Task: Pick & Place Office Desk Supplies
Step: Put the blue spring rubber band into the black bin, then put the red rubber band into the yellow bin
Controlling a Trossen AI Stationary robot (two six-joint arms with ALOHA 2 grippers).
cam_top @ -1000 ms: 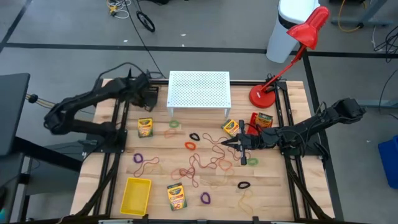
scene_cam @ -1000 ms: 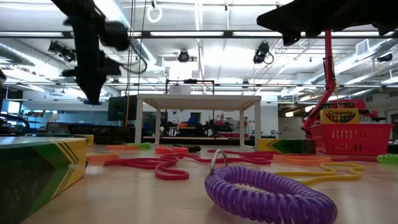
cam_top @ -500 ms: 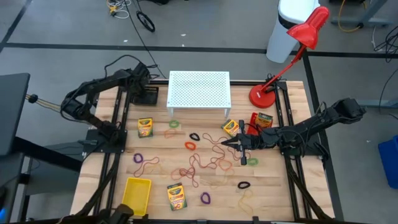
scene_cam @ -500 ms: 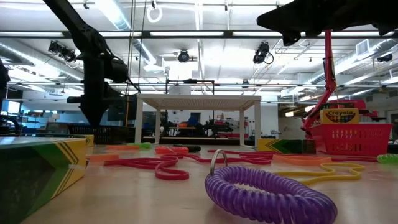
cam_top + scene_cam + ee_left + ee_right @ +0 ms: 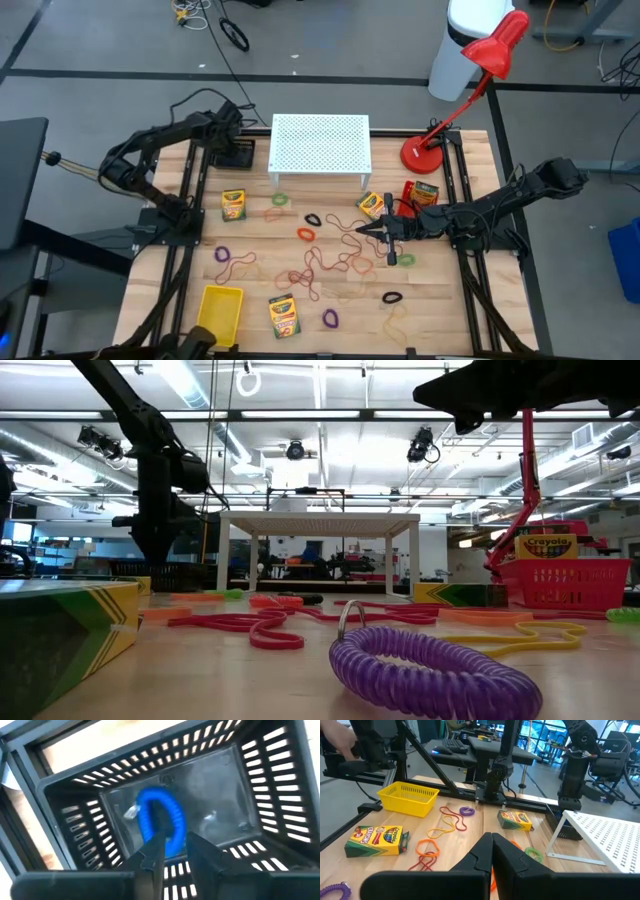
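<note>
My left gripper (image 5: pixel 175 851) points down into a black slatted basket (image 5: pixel 236 156) at the table's far left. Its fingers stand a little apart. A blue coil loop (image 5: pixel 172 812) shows blurred under them, over the basket's floor. My right gripper (image 5: pixel 366 230) is shut and hovers level over the table's middle, above reddish rubber bands (image 5: pixel 322 266); nothing sits between its fingers (image 5: pixel 492 847). Crayon boxes (image 5: pixel 233 204) (image 5: pixel 371 205) (image 5: pixel 284 315) lie flat on the wood. Purple (image 5: pixel 222 254), orange (image 5: pixel 305 234), black (image 5: pixel 392 297) and green (image 5: pixel 278 200) loops lie scattered around them. My left gripper comes at the blue loop from above, with the loop's one side (image 5: pixel 179 827) between its parted fingertips. I cannot tell whether either finger touches it, since the near finger (image 5: pixel 154 845) covers the loop's middle.
A white perforated stand (image 5: pixel 320 145) is at the far middle and a red desk lamp (image 5: pixel 428 152) at the far right. A red basket with a crayon box (image 5: pixel 424 192) sits near the lamp. A yellow basket (image 5: pixel 218 312) stands at the near left.
My left gripper has come down over the black basket at the far left, its arm folding up at the elbow. It sank in the first half second and has since hardly moved.
</note>
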